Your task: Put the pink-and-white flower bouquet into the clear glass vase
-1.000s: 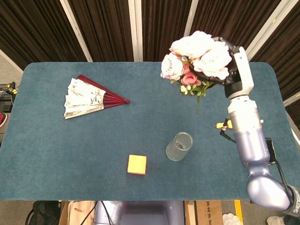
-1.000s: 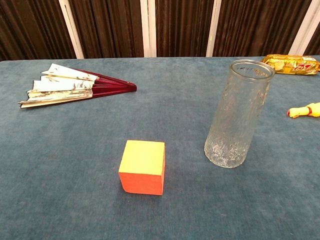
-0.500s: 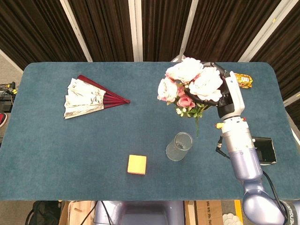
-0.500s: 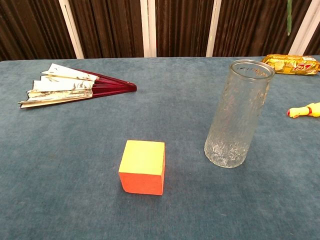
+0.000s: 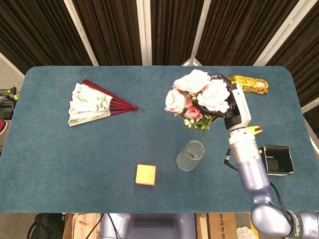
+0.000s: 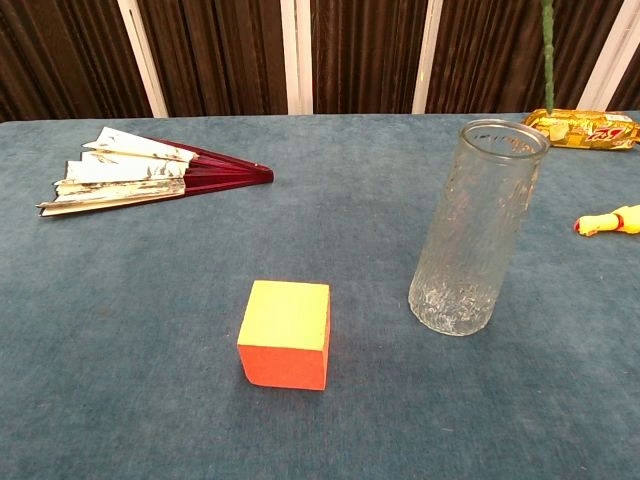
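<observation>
Here, blue table (image 5: 60,154) carries everything; clear glass vase (image 5: 190,155) upright on it, taken as landmark. Right arm (image 5: 248,164) reaches in right of vase. Right hand (image 5: 230,102) beyond vase, fingers clamped around flower bouquet (image 5: 197,97); blooms above and behind vase, green stem (image 6: 548,50) hanging just over vase rim, not inside. Folded fan (image 5: 94,103) far left of vase. Black box (image 5: 276,159) right of vase. Snack packet (image 5: 248,83) behind-right. Yellow-orange block (image 5: 145,175) just left of vase. Small yellow toy (image 6: 610,221) right of vase.
</observation>
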Tool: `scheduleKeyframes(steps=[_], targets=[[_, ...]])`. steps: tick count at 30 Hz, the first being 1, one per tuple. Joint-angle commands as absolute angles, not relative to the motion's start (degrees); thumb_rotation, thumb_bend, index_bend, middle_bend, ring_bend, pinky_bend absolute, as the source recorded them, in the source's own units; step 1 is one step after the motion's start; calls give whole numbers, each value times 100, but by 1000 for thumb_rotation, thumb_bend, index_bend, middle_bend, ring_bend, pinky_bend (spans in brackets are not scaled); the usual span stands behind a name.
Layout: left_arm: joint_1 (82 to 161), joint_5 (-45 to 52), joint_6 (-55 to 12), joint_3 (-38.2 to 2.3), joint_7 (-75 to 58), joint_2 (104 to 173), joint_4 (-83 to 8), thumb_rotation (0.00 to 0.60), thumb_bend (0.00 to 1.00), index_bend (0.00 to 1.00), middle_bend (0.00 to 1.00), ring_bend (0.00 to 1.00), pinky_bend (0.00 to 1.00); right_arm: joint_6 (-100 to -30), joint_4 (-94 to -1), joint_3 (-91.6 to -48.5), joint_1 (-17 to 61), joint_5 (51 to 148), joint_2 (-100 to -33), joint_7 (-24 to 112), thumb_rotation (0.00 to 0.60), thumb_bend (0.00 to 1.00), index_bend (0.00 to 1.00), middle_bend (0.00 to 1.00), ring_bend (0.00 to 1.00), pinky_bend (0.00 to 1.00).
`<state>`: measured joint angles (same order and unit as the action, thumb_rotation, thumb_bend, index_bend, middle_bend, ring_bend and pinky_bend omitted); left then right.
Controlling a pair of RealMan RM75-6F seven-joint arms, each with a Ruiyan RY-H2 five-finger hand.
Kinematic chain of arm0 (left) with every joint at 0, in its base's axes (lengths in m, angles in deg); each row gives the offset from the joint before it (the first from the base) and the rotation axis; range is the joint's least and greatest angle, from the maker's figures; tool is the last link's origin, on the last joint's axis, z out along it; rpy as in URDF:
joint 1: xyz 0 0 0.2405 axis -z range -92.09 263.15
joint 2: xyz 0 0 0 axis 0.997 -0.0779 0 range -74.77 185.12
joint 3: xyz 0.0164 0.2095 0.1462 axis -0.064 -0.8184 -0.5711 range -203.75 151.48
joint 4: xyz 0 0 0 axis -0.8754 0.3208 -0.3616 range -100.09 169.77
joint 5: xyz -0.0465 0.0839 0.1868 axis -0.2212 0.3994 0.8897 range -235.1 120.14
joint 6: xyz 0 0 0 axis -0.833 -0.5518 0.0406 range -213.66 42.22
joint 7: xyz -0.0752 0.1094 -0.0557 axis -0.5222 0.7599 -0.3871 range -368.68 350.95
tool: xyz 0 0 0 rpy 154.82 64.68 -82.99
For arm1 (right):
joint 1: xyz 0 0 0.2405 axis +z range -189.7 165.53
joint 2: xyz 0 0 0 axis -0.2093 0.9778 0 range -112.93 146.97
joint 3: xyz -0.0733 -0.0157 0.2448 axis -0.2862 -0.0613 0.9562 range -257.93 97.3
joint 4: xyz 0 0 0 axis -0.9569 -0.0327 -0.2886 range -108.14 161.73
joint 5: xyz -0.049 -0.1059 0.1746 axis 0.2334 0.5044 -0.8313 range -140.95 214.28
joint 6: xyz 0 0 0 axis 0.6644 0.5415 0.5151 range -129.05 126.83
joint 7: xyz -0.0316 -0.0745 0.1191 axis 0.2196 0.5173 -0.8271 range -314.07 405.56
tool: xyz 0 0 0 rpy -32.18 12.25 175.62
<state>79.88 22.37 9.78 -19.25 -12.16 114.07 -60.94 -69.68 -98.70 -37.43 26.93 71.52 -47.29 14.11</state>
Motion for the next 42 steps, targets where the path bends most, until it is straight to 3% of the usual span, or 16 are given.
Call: scheduleKeyframes(steps=[1, 27, 42], targets=[[7993, 2243, 974, -1927, -1208, 11411, -6095, 600, 249, 106, 0, 0, 23, -7012, -9855, -3743, 2751, 7159, -4812, 1469, 600, 68, 527, 469, 475, 87], [7973, 2141, 962, -1888, -1411, 11344, -6044, 600, 249, 106, 0, 0, 23, -6916, -9109, -4075, 3034, 7294, -5873, 1521, 600, 68, 532, 469, 475, 87], [7997, 2134, 952, -1898, -1222, 11385, -6079, 600, 249, 106, 0, 0, 23, -6416, -8854, -4250, 2548, 7689, -5834, 1059, 600, 69, 532, 470, 475, 98]])
